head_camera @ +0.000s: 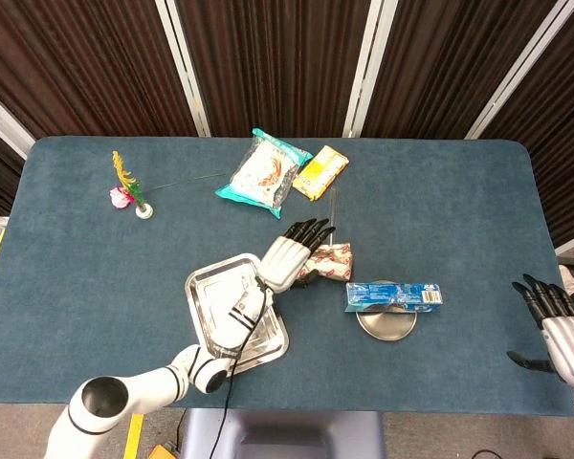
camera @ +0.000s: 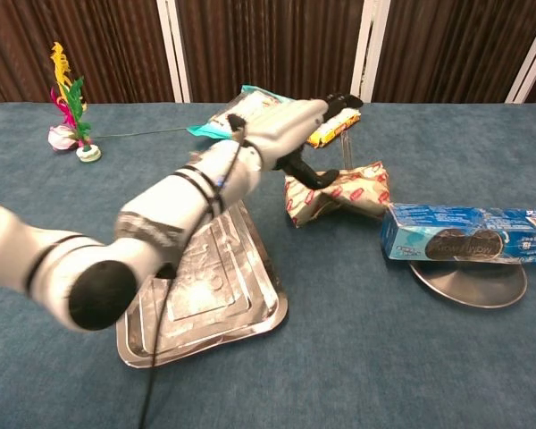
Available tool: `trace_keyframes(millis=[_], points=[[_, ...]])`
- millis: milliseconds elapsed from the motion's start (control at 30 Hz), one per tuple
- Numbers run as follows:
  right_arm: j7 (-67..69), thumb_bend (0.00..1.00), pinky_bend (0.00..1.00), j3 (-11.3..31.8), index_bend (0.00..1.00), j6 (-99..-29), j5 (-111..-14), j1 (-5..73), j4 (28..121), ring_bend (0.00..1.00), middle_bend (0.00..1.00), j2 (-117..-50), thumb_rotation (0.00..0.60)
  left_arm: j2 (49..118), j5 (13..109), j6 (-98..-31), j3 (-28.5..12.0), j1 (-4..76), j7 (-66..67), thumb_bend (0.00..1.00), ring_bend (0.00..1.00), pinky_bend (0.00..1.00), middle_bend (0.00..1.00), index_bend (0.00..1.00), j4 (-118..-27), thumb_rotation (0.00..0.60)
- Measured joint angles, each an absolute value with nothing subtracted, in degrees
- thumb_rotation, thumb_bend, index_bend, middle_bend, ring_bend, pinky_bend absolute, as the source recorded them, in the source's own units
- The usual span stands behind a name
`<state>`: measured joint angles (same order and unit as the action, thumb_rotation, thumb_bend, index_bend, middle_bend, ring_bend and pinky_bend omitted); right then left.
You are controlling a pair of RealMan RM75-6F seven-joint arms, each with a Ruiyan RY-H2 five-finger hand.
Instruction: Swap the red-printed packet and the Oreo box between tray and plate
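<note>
chest view: oreo box (camera: 469, 234) on plate (camera: 469, 282), cookie print visible

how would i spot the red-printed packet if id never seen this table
Start at the silver tray near the table's front edge, then look just past its far right corner, toward the round plate carrying the blue Oreo box. The red-printed packet lies between them on the cloth: crinkled, pale with red markings, pinched like a bow.

Packet (head_camera: 331, 262), red-printed, crumpled, on the table between tray (head_camera: 203, 287) and plate (head_camera: 386, 324); blue Oreo box (head_camera: 393, 296) flat across the plate; steel tray bare.
</note>
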<state>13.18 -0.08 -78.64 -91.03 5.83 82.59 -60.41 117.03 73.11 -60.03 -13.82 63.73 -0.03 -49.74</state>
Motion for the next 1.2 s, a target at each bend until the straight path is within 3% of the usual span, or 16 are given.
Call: trace_keyframes(millis=[200, 300, 433, 633, 700, 800, 1033, 1200], points=[[5.71, 0.19, 0.00, 1.60, 0.00, -68.46, -90.32, 12.99, 84.87, 0.00, 0.00, -62.81, 0.600, 99.95, 74.89, -67.04, -8.01, 52.37, 3.91, 0.39, 0.00, 0.13, 0.00, 0.00, -74.99, 0.600], [0.86, 0.19, 0.00, 3.02, 0.02, -62.97, -88.36, 16.73, 85.46, 0.00, 0.00, -65.14, 0.600, 91.60, 76.38, -72.25, -4.43, 44.93, 4.58, 0.39, 0.00, 0.13, 0.00, 0.00, -82.16, 0.600], [-5.81, 0.21, 0.01, 5.31, 0.08, -59.35, -83.95, 20.61, 85.32, 0.00, 0.02, -70.15, 0.600, 85.11, 78.02, -78.14, -0.84, 37.17, 3.76, 0.38, 0.00, 0.12, 0.00, 0.00, -84.98, 0.600], [-13.42, 0.24, 0.08, 7.13, 0.15, -54.44, -77.90, 25.15, 83.44, 0.00, 0.10, -76.72, 0.600, 80.71, 78.95, -79.79, 0.34, 33.11, -1.27, 0.39, 0.00, 0.12, 0.00, 0.00, -85.85, 0.600], [-14.22, 0.25, 0.17, 7.30, 0.25, -53.99, -77.21, 25.60, 82.95, 0.05, 0.18, -77.50, 0.600, 79.90, 79.19, -79.87, 0.36, 32.51, -2.33, 0.39, 0.00, 0.12, 0.00, 0.00, -86.14, 0.600], [-15.27, 0.27, 0.35, 7.42, 0.44, -53.87, -76.17, 26.02, 82.38, 0.19, 0.33, -78.83, 0.600, 78.30, 79.52, -79.97, 0.06, 31.68, -3.31, 0.38, 0.00, 0.12, 0.00, 0.00, -86.50, 0.600], [-17.85, 0.28, 0.47, 7.85, 0.55, -52.35, -71.11, 27.82, 79.14, 0.31, 0.42, -83.65, 0.600, 76.43, 80.00, -78.80, -0.67, 29.62, -5.35, 0.38, 0.00, 0.12, 0.00, 0.00, -86.30, 0.600], [-17.13, 0.30, 0.65, 8.01, 0.69, -54.60, -71.78, 27.90, 78.61, 0.51, 0.58, -84.52, 0.600, 76.45, 80.85, -78.98, -1.11, 28.29, -5.36, 0.38, 0.00, 0.12, 0.00, 0.00, -85.50, 0.600]])
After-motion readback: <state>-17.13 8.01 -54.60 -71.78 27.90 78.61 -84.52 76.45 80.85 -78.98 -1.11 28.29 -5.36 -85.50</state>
